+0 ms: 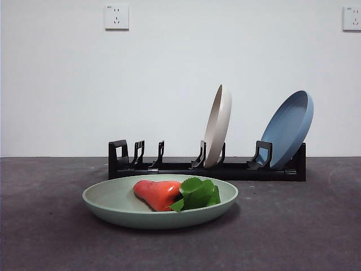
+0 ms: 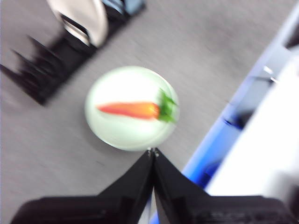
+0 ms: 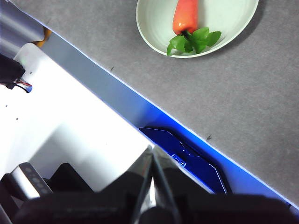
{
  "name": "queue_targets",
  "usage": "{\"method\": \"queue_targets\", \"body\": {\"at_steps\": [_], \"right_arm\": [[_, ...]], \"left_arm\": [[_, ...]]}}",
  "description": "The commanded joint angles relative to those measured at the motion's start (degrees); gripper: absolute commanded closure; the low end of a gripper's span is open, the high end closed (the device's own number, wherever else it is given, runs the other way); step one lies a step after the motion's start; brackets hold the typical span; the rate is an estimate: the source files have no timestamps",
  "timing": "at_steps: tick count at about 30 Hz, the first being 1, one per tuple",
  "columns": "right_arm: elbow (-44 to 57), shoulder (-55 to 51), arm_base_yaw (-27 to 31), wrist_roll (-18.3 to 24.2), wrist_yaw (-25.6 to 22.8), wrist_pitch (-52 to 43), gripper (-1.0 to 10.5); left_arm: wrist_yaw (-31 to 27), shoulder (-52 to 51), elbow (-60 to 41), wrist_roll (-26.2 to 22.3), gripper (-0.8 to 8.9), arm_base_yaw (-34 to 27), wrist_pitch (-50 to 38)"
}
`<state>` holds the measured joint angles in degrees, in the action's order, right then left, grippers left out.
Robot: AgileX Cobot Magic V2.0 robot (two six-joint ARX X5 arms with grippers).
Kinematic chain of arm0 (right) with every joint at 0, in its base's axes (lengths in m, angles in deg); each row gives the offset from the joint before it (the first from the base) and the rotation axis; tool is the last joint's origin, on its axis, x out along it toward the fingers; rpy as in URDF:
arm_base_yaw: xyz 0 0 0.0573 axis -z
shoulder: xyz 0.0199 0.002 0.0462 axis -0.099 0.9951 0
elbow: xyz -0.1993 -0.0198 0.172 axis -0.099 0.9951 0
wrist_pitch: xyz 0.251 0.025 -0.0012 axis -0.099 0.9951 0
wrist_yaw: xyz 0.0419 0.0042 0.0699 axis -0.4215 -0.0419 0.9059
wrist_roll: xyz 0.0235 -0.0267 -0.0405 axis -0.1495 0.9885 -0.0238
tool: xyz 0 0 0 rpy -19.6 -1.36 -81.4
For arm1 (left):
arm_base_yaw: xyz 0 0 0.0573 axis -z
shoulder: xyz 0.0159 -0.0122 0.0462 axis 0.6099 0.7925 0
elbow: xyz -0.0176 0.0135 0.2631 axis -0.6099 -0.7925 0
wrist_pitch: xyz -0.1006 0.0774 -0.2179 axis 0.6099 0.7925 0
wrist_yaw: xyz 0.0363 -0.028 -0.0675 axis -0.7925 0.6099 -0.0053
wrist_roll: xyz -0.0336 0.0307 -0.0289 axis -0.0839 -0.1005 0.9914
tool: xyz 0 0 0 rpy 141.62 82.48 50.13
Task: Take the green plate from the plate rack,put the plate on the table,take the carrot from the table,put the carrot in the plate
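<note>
The green plate [image 1: 113, 210] lies flat on the table [image 1: 293, 226], in front of the plate rack [image 1: 186, 167]. Inside it rests the carrot [image 1: 158, 193], leaves to the right. From high above, the left wrist view takes in the same plate [image 2: 117, 135] and carrot [image 2: 133, 110]; my left gripper [image 2: 153, 152] is shut and empty, well clear of them. My right gripper [image 3: 152, 151] is also shut and empty, hanging over the table's edge, with the plate [image 3: 154, 23] and carrot [image 3: 185, 14] some way off. Neither arm appears in the front view.
A cream-beige plate [image 1: 218, 125] and a blue plate [image 1: 287, 129] stand on edge in the rack's right half; its left slots hold nothing. A blue strip and white panel [image 3: 70, 121] border the table on the near side.
</note>
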<state>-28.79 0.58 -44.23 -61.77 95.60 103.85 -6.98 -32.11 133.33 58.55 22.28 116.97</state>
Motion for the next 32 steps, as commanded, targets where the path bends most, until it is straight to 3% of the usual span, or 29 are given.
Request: {"method": "queue_targets", "body": {"at_steps": [1,5,9,13,23,32], "right_arm": [[-0.1,-0.1,-0.2,0.1,-0.2,-0.2,9.5],[-0.1,-0.1,-0.2,0.1,-0.2,-0.2,9.5],[-0.1,-0.1,-0.2,0.1,-0.2,-0.1,9.5],[-0.1,-0.1,-0.2,0.1,-0.2,-0.2,9.5],[-0.1,-0.1,-0.2,0.1,-0.2,-0.2,9.5],[-0.1,-0.1,-0.2,0.1,-0.2,-0.1,9.5]], "left_arm": [[-0.7,-2.3,-0.5,-9.9,8.16,-5.9,-9.6],[4.5,-6.8,-5.0,-16.7,8.15,-17.3,-29.8],[12.2,-13.1,-15.3,-16.9,8.16,-30.5,-49.4],[13.5,-19.8,-28.0,-16.6,8.15,-39.7,-62.3],[13.4,-35.3,-57.7,-13.3,8.15,-50.6,-69.5],[13.4,-43.8,-74.9,-10.4,8.15,-54.0,-71.8]]}}
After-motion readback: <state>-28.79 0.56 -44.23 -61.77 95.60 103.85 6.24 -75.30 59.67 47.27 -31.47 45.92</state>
